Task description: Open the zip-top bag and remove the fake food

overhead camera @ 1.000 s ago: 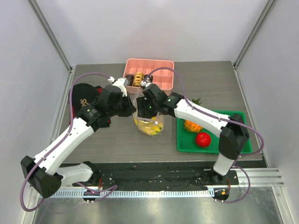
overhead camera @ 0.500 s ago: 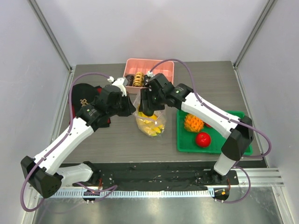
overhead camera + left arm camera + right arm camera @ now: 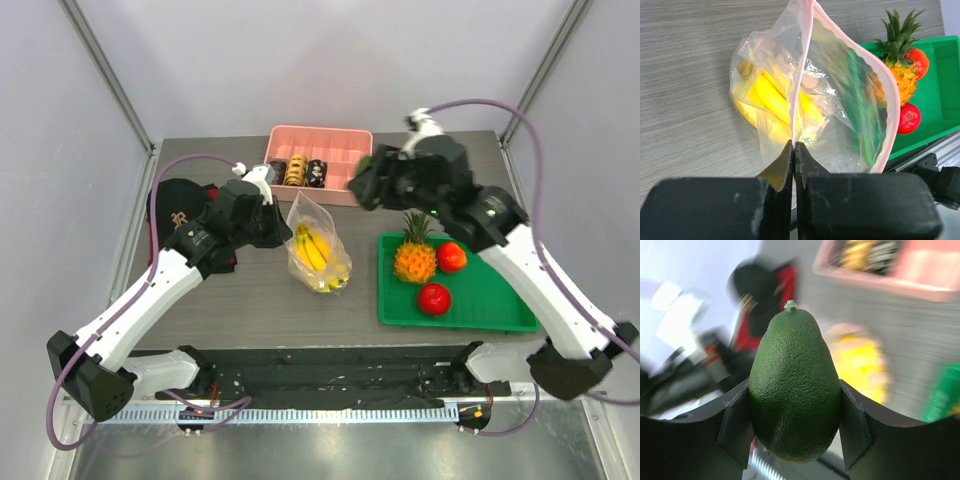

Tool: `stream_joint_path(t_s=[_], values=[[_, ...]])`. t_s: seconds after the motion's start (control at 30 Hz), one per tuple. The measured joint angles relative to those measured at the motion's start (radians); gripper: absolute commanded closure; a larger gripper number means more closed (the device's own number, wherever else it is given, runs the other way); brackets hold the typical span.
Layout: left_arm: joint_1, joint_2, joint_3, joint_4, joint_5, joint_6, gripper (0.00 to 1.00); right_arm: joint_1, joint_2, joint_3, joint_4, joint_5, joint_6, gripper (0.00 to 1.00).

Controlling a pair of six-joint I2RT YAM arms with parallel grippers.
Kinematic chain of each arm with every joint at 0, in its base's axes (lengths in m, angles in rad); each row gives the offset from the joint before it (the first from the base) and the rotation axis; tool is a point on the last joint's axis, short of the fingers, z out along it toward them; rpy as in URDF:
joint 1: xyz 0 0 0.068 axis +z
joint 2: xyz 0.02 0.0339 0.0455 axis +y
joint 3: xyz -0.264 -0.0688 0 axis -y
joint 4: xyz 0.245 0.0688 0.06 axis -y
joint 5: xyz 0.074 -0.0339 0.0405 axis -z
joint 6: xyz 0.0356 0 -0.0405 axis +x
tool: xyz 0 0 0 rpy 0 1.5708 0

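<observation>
The clear zip-top bag (image 3: 318,245) stands open at the table's middle with the yellow banana (image 3: 312,250) inside; in the left wrist view the bag (image 3: 840,100) shows its pink zip strip and the banana (image 3: 775,102). My left gripper (image 3: 272,222) is shut on the bag's rim, its tips (image 3: 794,150) pinching the pink strip. My right gripper (image 3: 362,185) is raised above the table's back right, shut on the dark green avocado (image 3: 794,387). The pineapple (image 3: 413,255) and two red round fruits (image 3: 451,257) (image 3: 434,298) lie in the green tray (image 3: 500,310).
A pink compartment tray (image 3: 340,170) holding doughnut-like rings (image 3: 295,170) stands at the back centre. A black and red cap (image 3: 180,208) lies at the left behind my left arm. The right wrist view is motion-blurred.
My right gripper has pulled the avocado up out of the bag and swung right and back, clear of it. The left gripper keeps holding the bag's rim in place.
</observation>
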Motion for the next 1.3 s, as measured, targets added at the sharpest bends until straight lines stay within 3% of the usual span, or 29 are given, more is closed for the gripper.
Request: stream_joint_path(t_s=[0.2,0.53,0.6,0.73,0.87,0.93,0.97,1.0,1.3], values=[[0.000,0.000,0.007,0.003,0.008,-0.007,1.00,-0.373,-0.249,-0.319,-0.088,0.156,0.055,0.87],[0.000,0.000,0.017,0.003,0.016,-0.025,1.00,-0.771,-0.282,-0.639,-0.230,0.211,0.042,0.84],[0.000,0.000,0.018,0.003,0.016,-0.025,1.00,-0.831,-0.293,-0.696,-0.231,0.221,0.029,0.78],[0.000,-0.001,0.023,0.003,0.016,-0.025,1.00,-0.851,-0.290,-0.785,-0.219,0.217,0.017,0.67],[0.000,-0.002,0.026,0.003,0.016,-0.025,1.00,-0.850,-0.266,-0.839,-0.196,0.195,0.013,0.33],[0.000,-0.002,0.028,0.003,0.020,-0.025,1.00,-0.850,-0.244,-0.846,-0.193,0.187,0.006,0.21],[0.000,-0.002,0.029,0.003,0.022,-0.025,1.00,-0.850,-0.235,-0.846,-0.188,0.184,0.002,0.07],[0.000,-0.002,0.030,0.003,0.024,-0.025,1.00,-0.850,-0.228,-0.846,-0.183,0.183,-0.003,0.01],[0.000,-0.002,0.049,0.005,0.041,-0.024,1.00,-0.843,-0.222,-0.757,-0.204,0.127,-0.027,0.00]])
